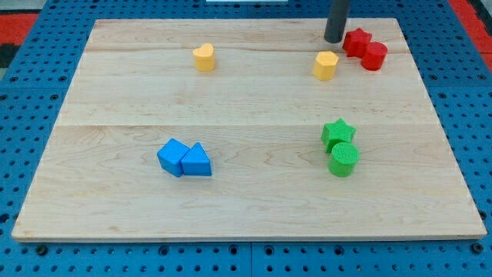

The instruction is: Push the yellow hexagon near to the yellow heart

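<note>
The yellow hexagon (325, 65) sits on the wooden board (246, 192) toward the view's top right. The yellow heart (204, 57) sits toward the view's top, left of centre, well apart from the hexagon. My tip (334, 39) is at the view's top right, just above and slightly right of the yellow hexagon, with a small gap between them. It stands just left of the red blocks.
A red star-like block (356, 41) and a red cylinder (374, 55) touch each other right of my tip. A green star (337, 133) and green cylinder (344, 159) sit at lower right. A blue cube (172, 156) and blue triangle (197, 161) sit at lower left.
</note>
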Motion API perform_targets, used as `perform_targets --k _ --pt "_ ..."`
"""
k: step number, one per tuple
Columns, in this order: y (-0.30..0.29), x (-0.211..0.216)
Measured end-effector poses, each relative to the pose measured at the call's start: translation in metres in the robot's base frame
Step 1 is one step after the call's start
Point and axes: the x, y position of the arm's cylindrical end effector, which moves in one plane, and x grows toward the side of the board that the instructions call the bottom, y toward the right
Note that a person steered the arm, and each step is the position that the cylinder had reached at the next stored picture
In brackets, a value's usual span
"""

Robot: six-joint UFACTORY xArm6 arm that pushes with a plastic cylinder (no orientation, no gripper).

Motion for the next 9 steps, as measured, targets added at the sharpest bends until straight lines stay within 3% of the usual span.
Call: perform_targets --k 3,5,7,9 --pt "-0.003 0.064" --pt "-0.063 0.096" --pt "-0.140 0.101" --pt "-0.164 0.078"
